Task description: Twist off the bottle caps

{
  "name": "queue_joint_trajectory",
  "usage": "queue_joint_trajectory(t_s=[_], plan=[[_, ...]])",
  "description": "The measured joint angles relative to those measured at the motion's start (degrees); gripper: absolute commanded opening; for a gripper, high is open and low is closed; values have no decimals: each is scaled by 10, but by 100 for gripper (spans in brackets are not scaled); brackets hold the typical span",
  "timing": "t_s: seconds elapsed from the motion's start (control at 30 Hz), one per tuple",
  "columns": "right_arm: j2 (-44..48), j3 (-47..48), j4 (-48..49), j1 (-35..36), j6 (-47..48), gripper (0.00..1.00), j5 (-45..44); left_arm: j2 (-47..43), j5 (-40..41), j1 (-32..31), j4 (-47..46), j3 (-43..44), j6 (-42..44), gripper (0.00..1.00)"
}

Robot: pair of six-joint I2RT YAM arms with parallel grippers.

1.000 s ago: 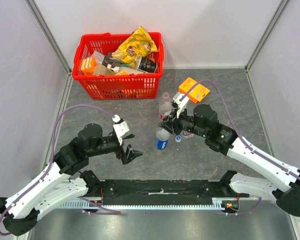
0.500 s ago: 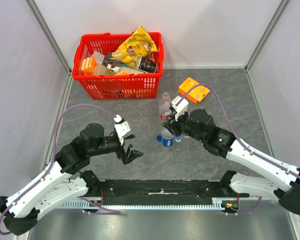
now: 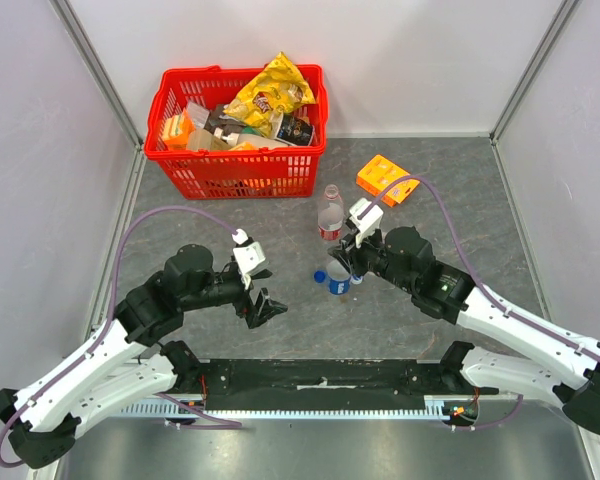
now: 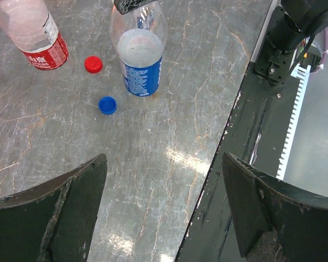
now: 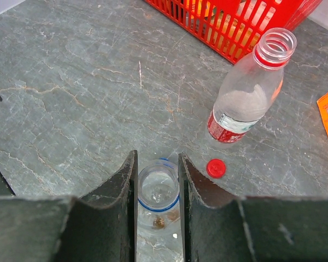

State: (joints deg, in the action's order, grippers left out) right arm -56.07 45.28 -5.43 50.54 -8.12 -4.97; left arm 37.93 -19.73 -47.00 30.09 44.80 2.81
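The blue-labelled bottle [image 3: 338, 283] stands upright with its neck open. My right gripper [image 3: 346, 266] is shut on that neck; in the right wrist view both fingers [image 5: 120, 185] press the rim [image 5: 158, 204] of the bottle. The blue cap [image 3: 320, 277] lies loose on the table beside it, and it also shows in the left wrist view [image 4: 107, 105]. The red-labelled bottle [image 3: 329, 214] stands open behind, with the red cap [image 5: 216, 168] loose next to it. My left gripper [image 3: 263, 305] is open and empty, to the left. The plain bottle is out of view; the pale cap shows just right of the blue-labelled bottle.
A red basket [image 3: 235, 178] full of packets stands at the back. An orange box [image 3: 387, 179] lies at the back right. The black base rail [image 3: 320, 376] runs along the near edge. White walls close in the sides.
My right gripper has moved slightly down and to the right, onto the blue-labelled bottle's neck. The blue cap now shows left of the bottle. The left arm has hardly moved.
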Motion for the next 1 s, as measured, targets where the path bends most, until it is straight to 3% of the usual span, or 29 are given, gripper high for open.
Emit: queue_joint_trajectory(t_s=[0.13, 0.27, 0.4, 0.73, 1.0], plan=[[0, -2, 5, 0, 1, 45, 2, -3, 0, 0, 0, 0, 0, 91], [1, -3, 5, 0, 1, 77, 6, -7, 0, 0, 0, -1, 0, 91], [5, -3, 5, 0, 2, 96, 11, -7, 0, 0, 0, -2, 0, 91], [15, 5, 0, 0, 0, 98, 17, -10, 0, 0, 0, -2, 1, 91], [-26, 84, -5, 1, -15, 98, 2, -25, 2, 0, 0, -9, 1, 91]])
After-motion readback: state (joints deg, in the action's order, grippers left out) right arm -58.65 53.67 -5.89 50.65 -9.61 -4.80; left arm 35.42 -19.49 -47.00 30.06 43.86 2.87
